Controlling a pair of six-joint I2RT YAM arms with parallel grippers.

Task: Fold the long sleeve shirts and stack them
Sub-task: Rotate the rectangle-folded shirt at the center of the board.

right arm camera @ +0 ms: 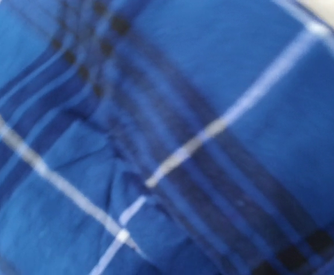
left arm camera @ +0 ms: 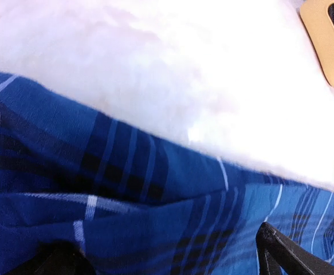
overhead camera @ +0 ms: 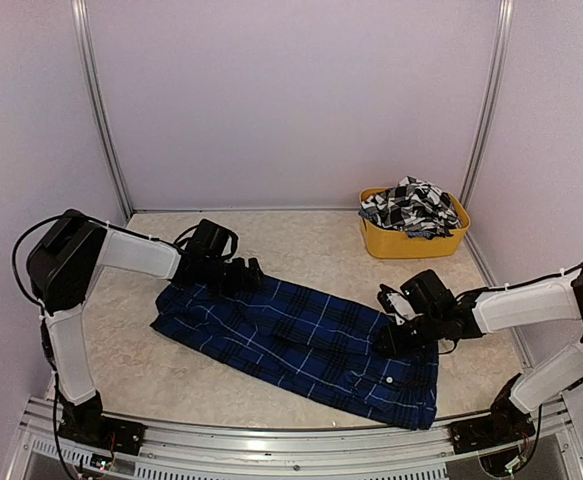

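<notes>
Left arm [overhead camera: 136,252] is folded at the elbow off the blue shirt [overhead camera: 301,340]'s left side, forearm running low toward the shirt's far-left corner. The left pincer [overhead camera: 243,272] sits right at that far edge. The wrist view shows it spread wide, a dark fingertip [left arm camera: 281,255] low over the plaid and cloth showing between the 2 tips.

Right arm [overhead camera: 526,303] comes in from the shirt's right, forearm nearly level, wrist dipped. The right pincer [overhead camera: 393,338] is down on the shirt's right part, touching the cloth. Its wrist camera gives only blurred blue plaid up close, so I can't tell whether it is pinching fabric.

The blue shirt lies fairly flat and slanted across the pale mottled surface [overhead camera: 131,360], its right end at the near edge. Beyond that end, a yellow tub [overhead camera: 381,243] holds the black-and-white checked shirt [overhead camera: 411,205] in a heap. Plain pale walls [overhead camera: 291,100] stand behind and beside the shirt, with metal posts [overhead camera: 101,110] at the corners. A metal rail [overhead camera: 271,440] runs along its near side.
</notes>
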